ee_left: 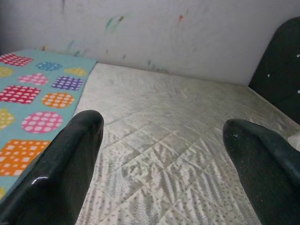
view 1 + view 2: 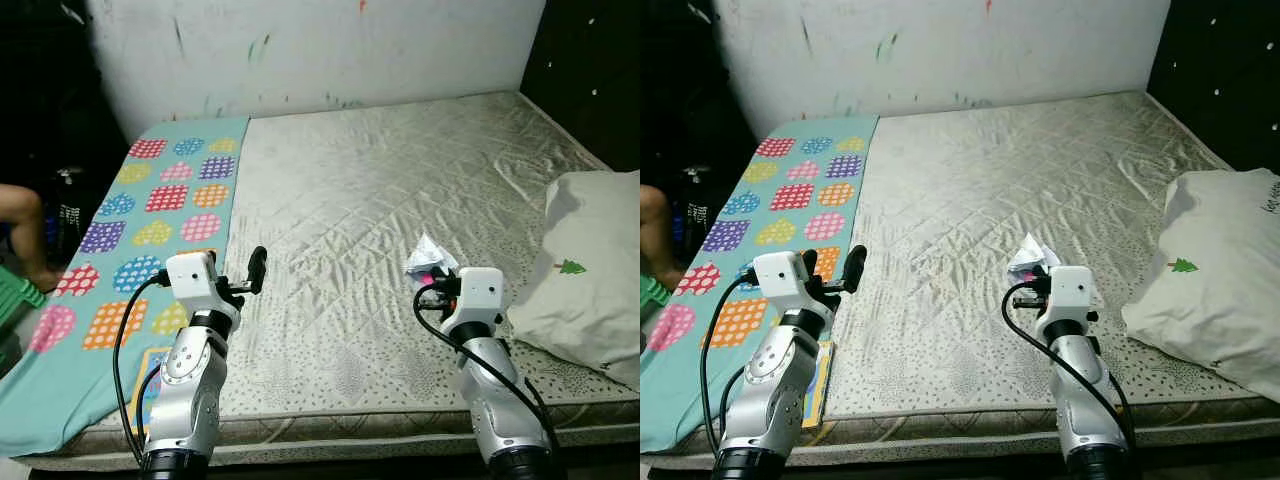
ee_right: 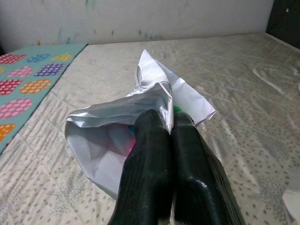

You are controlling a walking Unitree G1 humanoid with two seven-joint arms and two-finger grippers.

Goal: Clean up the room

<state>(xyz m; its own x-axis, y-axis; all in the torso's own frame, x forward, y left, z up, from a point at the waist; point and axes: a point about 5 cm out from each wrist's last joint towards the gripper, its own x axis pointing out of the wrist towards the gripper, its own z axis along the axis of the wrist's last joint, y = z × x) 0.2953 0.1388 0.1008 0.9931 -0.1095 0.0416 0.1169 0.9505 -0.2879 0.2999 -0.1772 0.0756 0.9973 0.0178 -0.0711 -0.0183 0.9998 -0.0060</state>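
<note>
The right tool point(image 3: 171, 129) is clamped on a crumpled wrapper point(image 3: 140, 112) held above the mattress point(image 2: 380, 190), the left tool point(image 1: 164, 140) spread apart and empty; that thin pinch could let the wrapper slip.

1. This is a bedroom in a home: a wide quilted mattress point(image 2: 400, 200) fills most of the room.
2. A white pillow point(image 2: 590, 270) with a small green tree print lies at the mattress's right edge.
3. A teal blanket point(image 2: 150, 230) with dotted coloured patches covers its left edge.
4. A paint-smudged white wall point(image 2: 320, 50) runs along the far edge.
</note>
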